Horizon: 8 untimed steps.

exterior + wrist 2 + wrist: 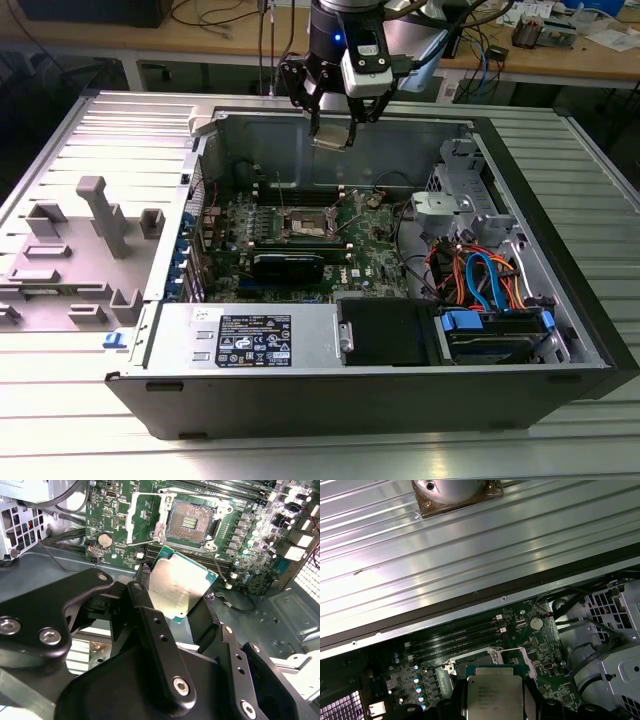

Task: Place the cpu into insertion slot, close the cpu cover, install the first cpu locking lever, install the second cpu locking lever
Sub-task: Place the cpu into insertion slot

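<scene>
Above the case point(350, 405), tool point(177, 586) is gripping the cpu point(186, 579); slot point(192, 520) is lying bare, cover point(130, 516) swung open.

The chip point(181, 582) has a dull, faintly scuffed silver metal top. The pincer point(177, 584) is matt black with shiny steel screws. The worktop point(470, 555) is ribbed, brushed metal with a soft sheen. The computer case point(400, 138) is plain grey sheet metal.

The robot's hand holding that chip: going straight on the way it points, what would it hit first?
Likely the green motherboard, at or beside its open square silver-rimmed socket. The black hand holds the flat silver-grey square chip above it; depth is unclear, so alignment is uncertain.
</scene>
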Each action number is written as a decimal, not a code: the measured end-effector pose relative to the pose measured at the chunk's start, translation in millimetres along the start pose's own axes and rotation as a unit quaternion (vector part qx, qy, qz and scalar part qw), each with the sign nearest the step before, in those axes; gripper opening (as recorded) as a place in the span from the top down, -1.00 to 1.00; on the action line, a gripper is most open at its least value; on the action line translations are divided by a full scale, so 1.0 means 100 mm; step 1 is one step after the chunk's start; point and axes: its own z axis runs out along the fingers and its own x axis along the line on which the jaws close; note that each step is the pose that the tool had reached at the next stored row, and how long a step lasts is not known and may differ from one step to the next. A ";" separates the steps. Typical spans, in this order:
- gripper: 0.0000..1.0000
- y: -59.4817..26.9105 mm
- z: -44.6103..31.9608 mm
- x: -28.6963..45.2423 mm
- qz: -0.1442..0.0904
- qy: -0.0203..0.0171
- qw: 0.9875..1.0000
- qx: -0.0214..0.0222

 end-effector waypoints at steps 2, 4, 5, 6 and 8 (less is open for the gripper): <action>-0.09 0.000 0.000 0.000 0.000 0.000 1.000 0.000; -0.09 -0.011 0.001 -0.003 0.000 0.000 1.000 0.000; -0.09 -0.019 0.003 -0.005 0.000 0.000 1.000 0.000; -0.09 -0.032 0.004 -0.010 0.000 0.000 1.000 0.000; -0.09 -0.045 0.008 -0.013 0.000 0.000 1.000 0.000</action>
